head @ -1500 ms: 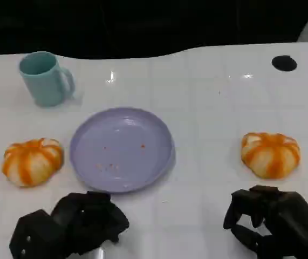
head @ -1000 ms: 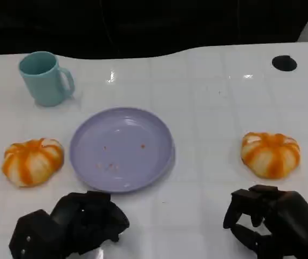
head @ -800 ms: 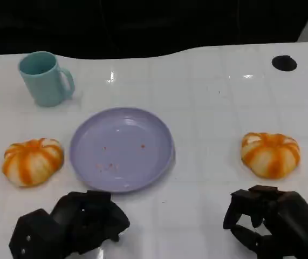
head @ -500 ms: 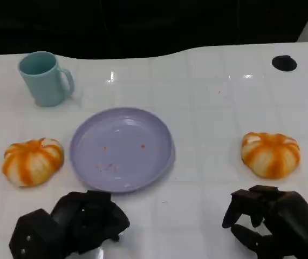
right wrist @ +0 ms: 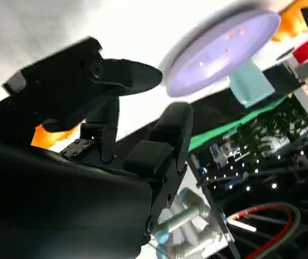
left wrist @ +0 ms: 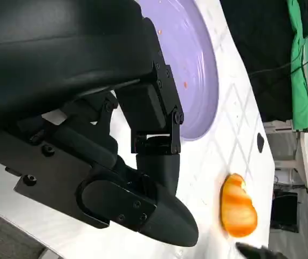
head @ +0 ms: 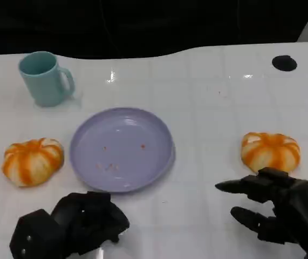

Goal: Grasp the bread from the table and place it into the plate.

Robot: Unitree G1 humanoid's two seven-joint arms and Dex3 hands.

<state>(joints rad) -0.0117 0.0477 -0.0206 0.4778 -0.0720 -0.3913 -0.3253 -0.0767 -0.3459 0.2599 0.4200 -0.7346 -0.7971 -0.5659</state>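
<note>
- Right hand [head: 275, 213] noted in the head view with fingers spread apart and extended toward the table centre; we find nothing held in it and no contact with any item.
- We record a piece of bread on the right [head: 271, 154], orange-and-white striped, lying on the white table [head: 213, 86] just beyond this hand's fingers; from the head view we cannot tell whether a fingertip touches its near edge.
- In the right wrist view the same hand [right wrist: 137, 108] shows its fingers [right wrist: 121, 75] parted, with an orange patch of that bread [right wrist: 48, 135] just behind them.
- Left hand [head: 70, 226] rests low at the near edge of the table with fingers curled inward; we see nothing in its grasp.
- A second piece of bread on the left [head: 32, 161] lies beyond and outward of the left hand, apart from it.
- The purple plate [head: 89, 162] sits just ahead of the left hand, between the two breads; it carries only a few crumbs.
- In the left wrist view the left hand [left wrist: 143, 178] shows folded fingers near the plate rim [left wrist: 210, 91], with the right-side bread [left wrist: 238, 211] well beyond.
- A teal mug [head: 45, 78] stands upright well beyond the left hand.
</note>
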